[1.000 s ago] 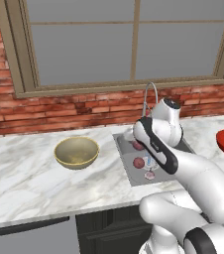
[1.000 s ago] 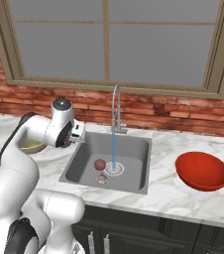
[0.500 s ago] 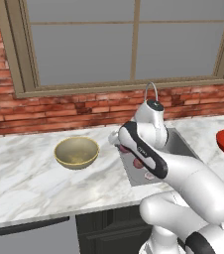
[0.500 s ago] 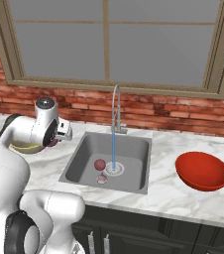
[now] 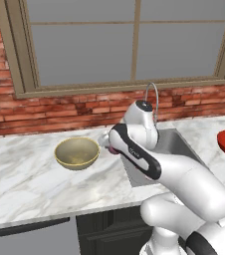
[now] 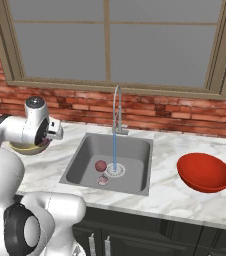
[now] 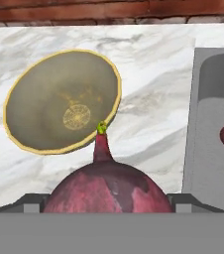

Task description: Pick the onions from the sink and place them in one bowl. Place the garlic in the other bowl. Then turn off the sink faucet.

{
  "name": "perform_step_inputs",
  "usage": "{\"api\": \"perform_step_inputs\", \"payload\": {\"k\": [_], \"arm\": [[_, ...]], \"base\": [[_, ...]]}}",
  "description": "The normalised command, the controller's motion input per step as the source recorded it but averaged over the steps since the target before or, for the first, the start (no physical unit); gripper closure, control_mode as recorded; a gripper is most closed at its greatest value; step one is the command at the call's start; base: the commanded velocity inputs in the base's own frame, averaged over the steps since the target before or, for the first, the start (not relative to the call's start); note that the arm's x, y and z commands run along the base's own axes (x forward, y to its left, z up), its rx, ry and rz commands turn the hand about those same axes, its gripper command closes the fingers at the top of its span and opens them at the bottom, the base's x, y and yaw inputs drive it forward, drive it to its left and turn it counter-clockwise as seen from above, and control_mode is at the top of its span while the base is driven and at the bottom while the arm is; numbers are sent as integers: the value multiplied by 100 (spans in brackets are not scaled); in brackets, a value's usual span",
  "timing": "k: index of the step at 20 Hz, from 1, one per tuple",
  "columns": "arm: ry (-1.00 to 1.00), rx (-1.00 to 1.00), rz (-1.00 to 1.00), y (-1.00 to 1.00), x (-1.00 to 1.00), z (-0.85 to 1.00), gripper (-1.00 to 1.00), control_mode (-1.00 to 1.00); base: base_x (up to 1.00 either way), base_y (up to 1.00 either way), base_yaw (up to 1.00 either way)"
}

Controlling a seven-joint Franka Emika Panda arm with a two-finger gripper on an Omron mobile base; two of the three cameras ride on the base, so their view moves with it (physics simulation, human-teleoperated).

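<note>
jaws [image 7: 106, 198] closed on one red onion [image 7: 106, 191], wide grip, stalk tip pointing toward the tan bowl [image 5: 77, 152]. the held onion hangs above the marble desk [image 5: 25, 182], just beside the tan bowl on its sink-facing side, not yet over the rim. sink [image 6: 85, 162] sits near the tan bowl; the second onion [image 6: 100, 166] and the pale garlic [image 6: 103, 180] lie on its floor by the drain. faucet [image 6: 116, 107] stands at the back of the sink, a thin stream of water falling from the spout. red bowl [image 6: 204, 172] sits on the desk beyond the sink, well apart from the tan bowl.
</note>
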Motion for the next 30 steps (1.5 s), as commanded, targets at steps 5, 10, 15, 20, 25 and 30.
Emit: {"api": "perform_step_inputs", "payload": {"k": [5,10,15,20,25,30], "arm": [[0,0,0,21,0,1,100,-100],[0,0,0,24,0,2,100,-100],[0,-2,0,31,0,0,100,-100],[0,-5,0,29,2,0,100,-100],[0,-3,0,23,12,0,100,-100],[0,0,0,14,20,0,100,-100]], "base": [[0,0,0],[0,0,0],[0,0,0],[0,0,0],[0,0,0],[0,0,0]]}}
